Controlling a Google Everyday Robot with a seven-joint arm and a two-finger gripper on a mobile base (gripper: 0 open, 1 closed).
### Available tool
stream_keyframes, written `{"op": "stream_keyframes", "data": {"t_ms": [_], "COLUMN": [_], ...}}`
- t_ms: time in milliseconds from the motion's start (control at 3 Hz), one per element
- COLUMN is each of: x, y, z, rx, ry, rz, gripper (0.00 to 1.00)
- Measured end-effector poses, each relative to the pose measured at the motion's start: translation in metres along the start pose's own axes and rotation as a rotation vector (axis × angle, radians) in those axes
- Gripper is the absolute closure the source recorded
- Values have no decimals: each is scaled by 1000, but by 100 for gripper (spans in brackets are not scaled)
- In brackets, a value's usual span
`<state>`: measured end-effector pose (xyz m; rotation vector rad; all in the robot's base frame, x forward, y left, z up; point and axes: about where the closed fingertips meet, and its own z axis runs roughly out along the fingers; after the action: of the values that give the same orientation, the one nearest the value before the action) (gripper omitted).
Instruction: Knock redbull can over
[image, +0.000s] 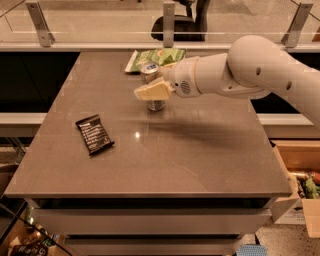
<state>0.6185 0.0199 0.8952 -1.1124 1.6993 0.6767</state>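
Observation:
The redbull can (150, 71), slim and silver-grey with a bluish top rim, leans to the left near the far middle of the brown table (200, 160). My gripper (152, 91), with cream-coloured fingers, hangs right in front of the can and covers its middle. The can's top and its base (156, 105) show above and below the fingers. The white arm reaches in from the right.
A green chip bag (159, 56) lies just behind the can at the table's far edge. A flat black snack wrapper (94, 134) lies on the left part of the table. A glass railing runs behind the table. Boxes sit on the floor at the right.

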Motion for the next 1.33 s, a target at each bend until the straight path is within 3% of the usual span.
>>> {"op": "stream_keyframes", "data": {"t_ms": [667,1000,1333], "x": [-2,-3,-6], "y": [3,5,4], "z": [3,4,3], "rx": [-6,-10,-7], "ry": [0,-1,22], "rz": [-4,-5,-11], "gripper": [86,100,100]}}
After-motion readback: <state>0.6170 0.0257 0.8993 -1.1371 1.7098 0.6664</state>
